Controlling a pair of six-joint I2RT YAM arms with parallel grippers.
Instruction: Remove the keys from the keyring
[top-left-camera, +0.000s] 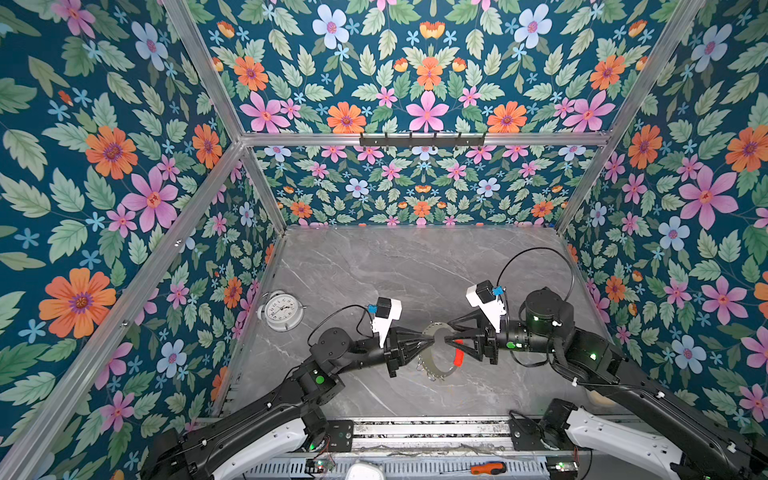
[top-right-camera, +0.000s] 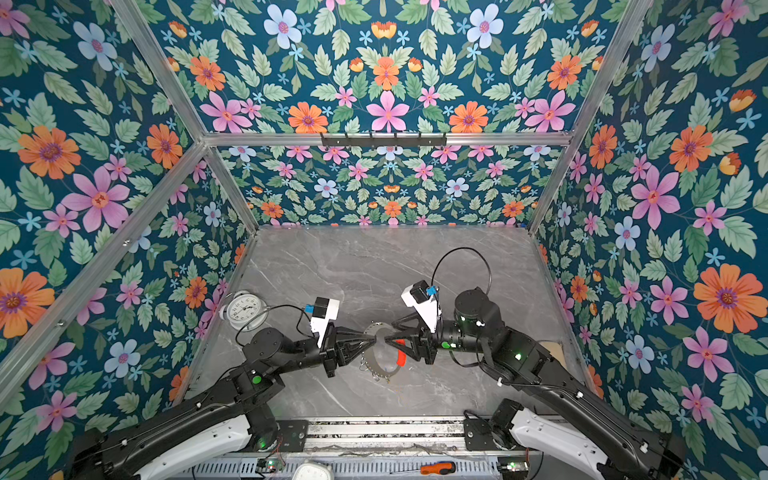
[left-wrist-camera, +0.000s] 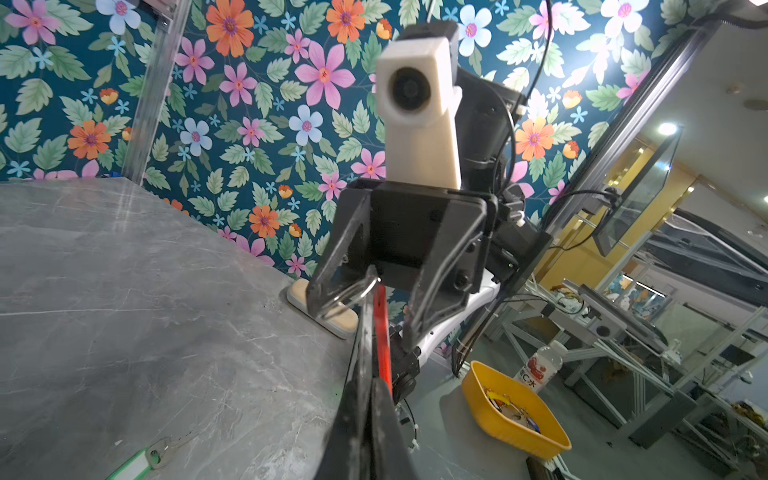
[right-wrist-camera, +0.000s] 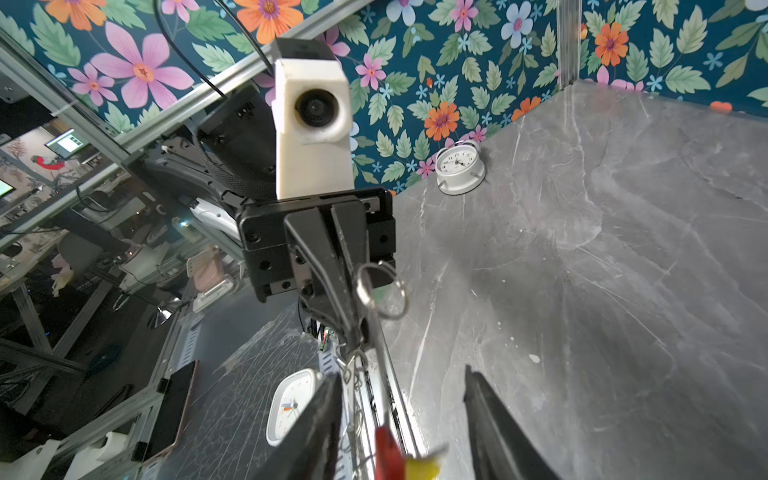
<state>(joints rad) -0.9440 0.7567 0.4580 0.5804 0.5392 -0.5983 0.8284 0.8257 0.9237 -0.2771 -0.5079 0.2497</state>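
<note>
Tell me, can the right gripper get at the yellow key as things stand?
Probably yes. The right gripper is open and the yellow key shows between its fingers, beside the red section of the keyring. The left gripper holds the keyring on the opposite side, out of the way.

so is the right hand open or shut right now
Open: the right hand has its fingers spread in the right wrist view, with the keyring running through the gap between them.
</note>
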